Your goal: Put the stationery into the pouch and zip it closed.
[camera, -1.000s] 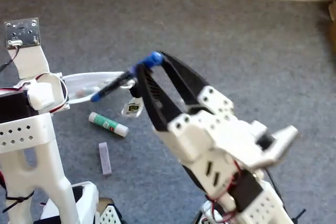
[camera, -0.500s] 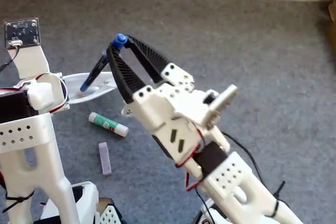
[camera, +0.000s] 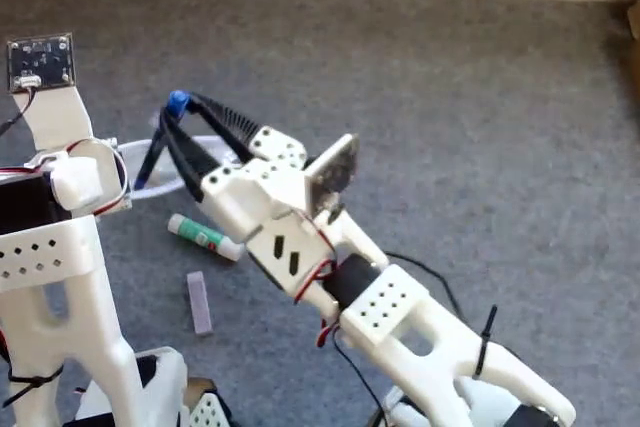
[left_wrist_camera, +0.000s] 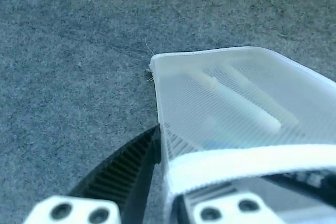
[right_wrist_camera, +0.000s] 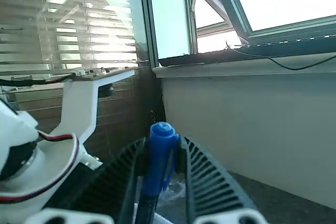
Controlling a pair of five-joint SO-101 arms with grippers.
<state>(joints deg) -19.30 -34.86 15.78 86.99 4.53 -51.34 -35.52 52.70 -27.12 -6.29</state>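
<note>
My left gripper (left_wrist_camera: pixel 163 142) is shut on the edge of a translucent pouch (left_wrist_camera: pixel 236 103), which holds a few pale stick-shaped items. From above, the pouch (camera: pixel 140 155) lies beside the left arm (camera: pixel 60 237). My right gripper (camera: pixel 180 112) is shut on a blue pen (camera: pixel 160 147), which slants down with its tip at the pouch's open end. The pen (right_wrist_camera: pixel 157 161) stands between my right gripper's (right_wrist_camera: pixel 160 153) black fingers. On the carpet in front of the pouch lie a glue stick (camera: pixel 205 237) and a purple eraser (camera: pixel 200 302).
The floor is grey carpet (camera: pixel 480 127), with open room to the right and far side. A small circuit board on a white bracket (camera: pixel 42 62) stands above the left arm. The right arm's white body (camera: pixel 400 327) crosses the near middle.
My right arm has swung left and lower with the blue pen, carrying it from over the middle of the carpet to the pouch's open end. The left arm and pouch stayed put.
</note>
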